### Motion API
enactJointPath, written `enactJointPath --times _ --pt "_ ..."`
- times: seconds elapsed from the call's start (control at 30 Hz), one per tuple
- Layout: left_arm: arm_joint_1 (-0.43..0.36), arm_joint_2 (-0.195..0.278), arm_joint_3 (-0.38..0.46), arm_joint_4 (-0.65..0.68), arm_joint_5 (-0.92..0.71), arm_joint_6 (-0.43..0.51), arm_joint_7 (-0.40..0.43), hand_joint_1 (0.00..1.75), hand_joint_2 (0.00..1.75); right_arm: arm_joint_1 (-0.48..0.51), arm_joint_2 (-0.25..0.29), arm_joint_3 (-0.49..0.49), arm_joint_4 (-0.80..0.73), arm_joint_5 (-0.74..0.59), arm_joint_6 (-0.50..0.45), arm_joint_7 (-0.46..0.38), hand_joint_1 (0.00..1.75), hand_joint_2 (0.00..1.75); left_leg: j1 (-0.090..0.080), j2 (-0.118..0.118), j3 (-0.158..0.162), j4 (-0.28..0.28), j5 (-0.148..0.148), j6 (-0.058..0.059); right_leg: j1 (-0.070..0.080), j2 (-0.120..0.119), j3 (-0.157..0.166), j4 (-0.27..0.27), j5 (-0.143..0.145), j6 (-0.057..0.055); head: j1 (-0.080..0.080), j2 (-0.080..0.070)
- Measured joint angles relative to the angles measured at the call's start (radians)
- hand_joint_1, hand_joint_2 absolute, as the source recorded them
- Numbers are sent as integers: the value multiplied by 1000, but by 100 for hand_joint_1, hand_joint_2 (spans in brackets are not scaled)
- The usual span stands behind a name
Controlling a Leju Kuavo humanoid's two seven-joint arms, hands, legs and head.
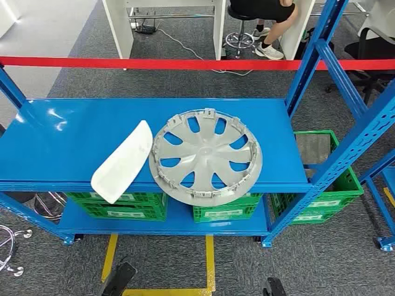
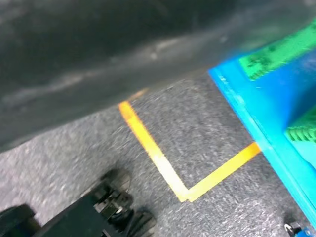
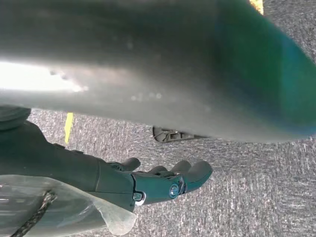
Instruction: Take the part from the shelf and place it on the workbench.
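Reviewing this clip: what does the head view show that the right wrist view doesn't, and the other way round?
Head view alone: the blue shelf carrying a grey wheel cover and a white curved part, both overhanging its front edge, green crates beneath, a red tape behind, and a seated person's legs. Right wrist view alone: the right hand, dark fingers loosely extended and holding nothing, below a blurred grey surface. Both share the grey carpet and yellow floor marking.
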Motion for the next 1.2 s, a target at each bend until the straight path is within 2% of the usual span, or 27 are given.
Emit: enactJointPath --times 0.13,0.57,0.73,0.97,1.2 --pt "-19 -7 -82 -1 -20 -2 -9 0 0 -5 0 0 3 20 -1 6 0 0 0 0 0 0 0 0 0 0 0 0 0 0 0 0" --pt "-46 -34 -475 -89 89 -56 -4 0 0 -27 1 0 8 73 7 18 0 0 0 0 0 0 1 0 0 0 1 0 1 1 0 0" --pt "-44 -39 -658 -150 170 -49 20 0 0 -33 3 0 8 87 13 23 0 0 0 0 0 0 1 0 0 0 1 0 1 1 0 0" --pt "-39 -32 -839 -229 272 -16 25 0 0 -34 6 0 8 97 15 26 0 0 0 0 0 0 1 0 0 0 1 0 1 1 0 0" --pt "-30 1 -1087 -403 387 33 73 0 0 -37 13 0 8 110 15 27 0 0 0 0 0 0 1 0 0 0 1 0 1 1 0 0"
